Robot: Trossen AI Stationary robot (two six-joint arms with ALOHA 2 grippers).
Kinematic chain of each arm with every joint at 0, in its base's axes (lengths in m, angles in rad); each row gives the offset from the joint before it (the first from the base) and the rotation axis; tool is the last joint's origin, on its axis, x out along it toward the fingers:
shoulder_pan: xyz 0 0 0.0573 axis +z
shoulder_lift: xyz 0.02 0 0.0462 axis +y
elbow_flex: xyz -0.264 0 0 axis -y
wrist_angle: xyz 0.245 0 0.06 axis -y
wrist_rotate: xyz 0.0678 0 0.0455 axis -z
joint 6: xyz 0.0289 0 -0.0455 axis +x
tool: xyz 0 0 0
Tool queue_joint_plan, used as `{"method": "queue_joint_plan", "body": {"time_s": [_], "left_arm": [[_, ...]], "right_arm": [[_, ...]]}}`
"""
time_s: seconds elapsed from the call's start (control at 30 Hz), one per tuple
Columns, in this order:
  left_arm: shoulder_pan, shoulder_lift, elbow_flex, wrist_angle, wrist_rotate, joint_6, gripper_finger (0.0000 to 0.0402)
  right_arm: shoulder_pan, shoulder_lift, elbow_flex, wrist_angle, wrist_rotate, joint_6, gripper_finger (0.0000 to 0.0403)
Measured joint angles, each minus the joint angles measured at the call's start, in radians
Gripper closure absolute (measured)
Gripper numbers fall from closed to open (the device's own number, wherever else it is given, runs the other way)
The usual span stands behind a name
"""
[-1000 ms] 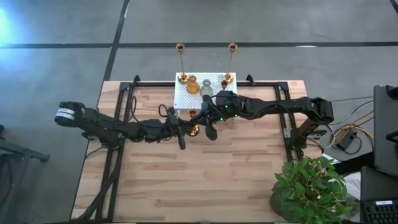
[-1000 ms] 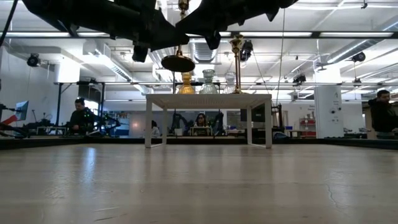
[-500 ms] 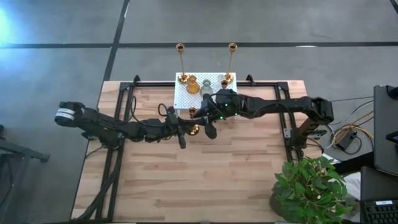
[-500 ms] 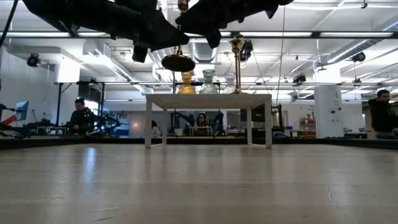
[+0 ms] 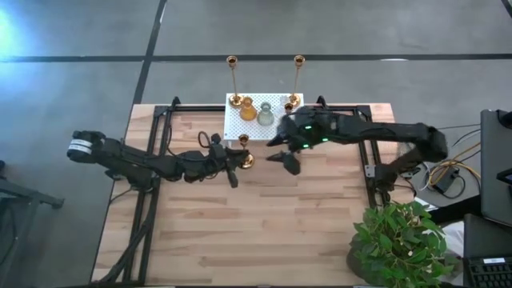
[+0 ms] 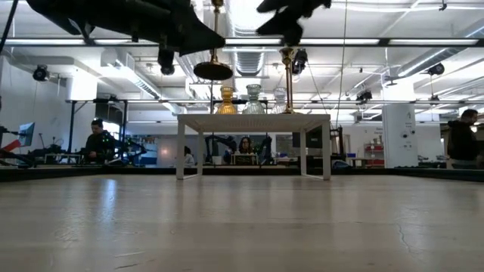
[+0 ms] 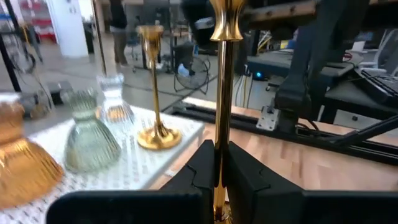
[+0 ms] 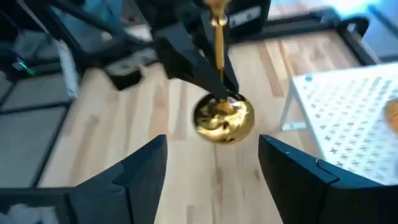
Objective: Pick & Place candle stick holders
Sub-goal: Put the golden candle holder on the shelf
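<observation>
Right gripper (image 5: pixel 282 154) has pulled away rightward, fingers spread wide and empty. Left gripper (image 5: pixel 237 161) clamps the tall thin brass candlestick (image 5: pixel 245 151) at frame centre, beside the white perforated rack (image 5: pixel 240 124).

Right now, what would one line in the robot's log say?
left gripper: shut on tall brass candlestick, held above table | right gripper: open, beside it | white rack: other holders

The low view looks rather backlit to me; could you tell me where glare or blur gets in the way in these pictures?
Low view: bright ceiling lights turn both arms into silhouettes. High view: blue glare at the top-left corner. Right wrist view: soft throughout, the brass candlestick and white rack smeared. Left wrist view: the left gripper is sharp, the room behind blurred.
</observation>
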Motion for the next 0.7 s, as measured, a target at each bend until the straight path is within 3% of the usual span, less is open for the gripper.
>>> {"method": "queue_joint_plan", "body": {"time_s": [0.1, 0.27, 0.37, 0.53, 0.7], "left_arm": [[0.004, -0.038, 0.000, 0.001, -0.001, 0.073, 0.0381], [0.048, -0.084, 0.000, -0.040, -0.002, 0.148, 0.0381], [0.096, -0.089, 0.000, -0.054, 0.015, 0.159, 0.0381], [0.187, -0.073, 0.000, 0.006, 0.115, 0.180, 0.0381], [0.262, -0.057, 0.000, 0.040, 0.139, 0.178, 0.0381]], "right_arm": [[0.018, -0.121, -0.037, -0.029, 0.058, 0.019, 0.0159], [0.082, -0.365, -0.149, -0.085, 0.304, 0.046, 0.0181], [0.117, -0.506, -0.241, -0.084, 0.394, 0.093, 0.0194], [0.130, -0.690, -0.399, -0.088, 0.420, 0.161, 0.0210], [0.129, -0.840, -0.526, -0.132, 0.420, 0.236, 0.0226]]}}
